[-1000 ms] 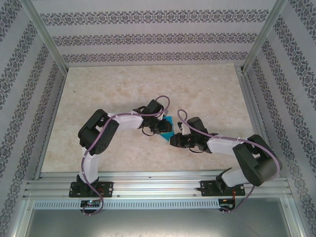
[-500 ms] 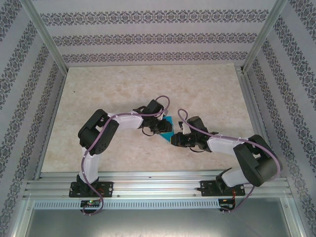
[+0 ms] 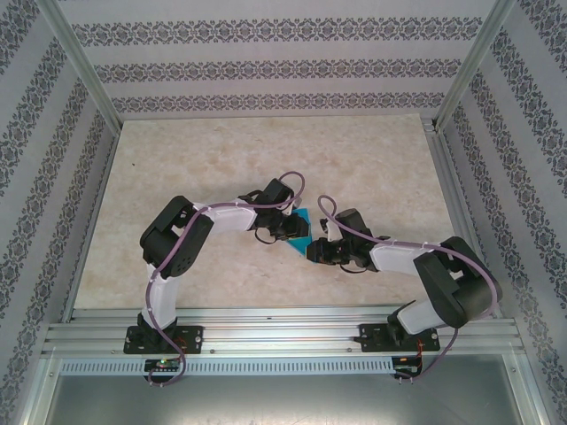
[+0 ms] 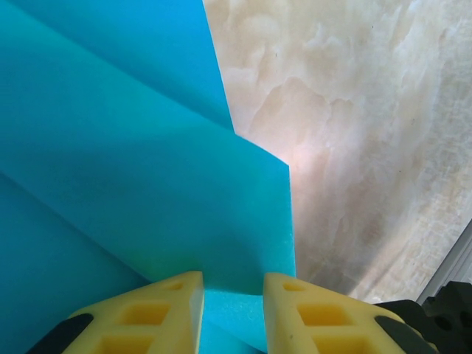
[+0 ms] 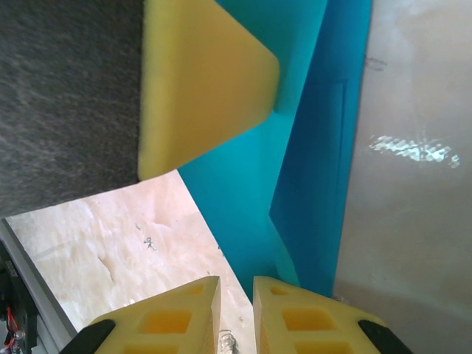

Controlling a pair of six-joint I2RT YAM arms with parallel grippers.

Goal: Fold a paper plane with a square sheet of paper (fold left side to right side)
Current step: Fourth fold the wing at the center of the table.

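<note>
My left end effector (image 4: 233, 286) sits over the folded sheet of paper (image 4: 147, 169), fingers a little apart, blue showing between them. My right end effector (image 5: 236, 286) is nearly together at the sheet's edge; I cannot tell if it nips it. The sheet lies mid-way across the beige marbled surface (image 3: 266, 150). Patterned walls (image 3: 266, 66) stand left, right and far, and an aluminium rail (image 3: 283, 336) runs along the near edge.

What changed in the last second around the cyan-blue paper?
The right arm's elbow drew in slightly, leftward and upward in the top view; the right gripper barely shifted. Nothing was grasped or released. The left gripper and the thin, creased cyan-blue sheet of paper stayed put.
</note>
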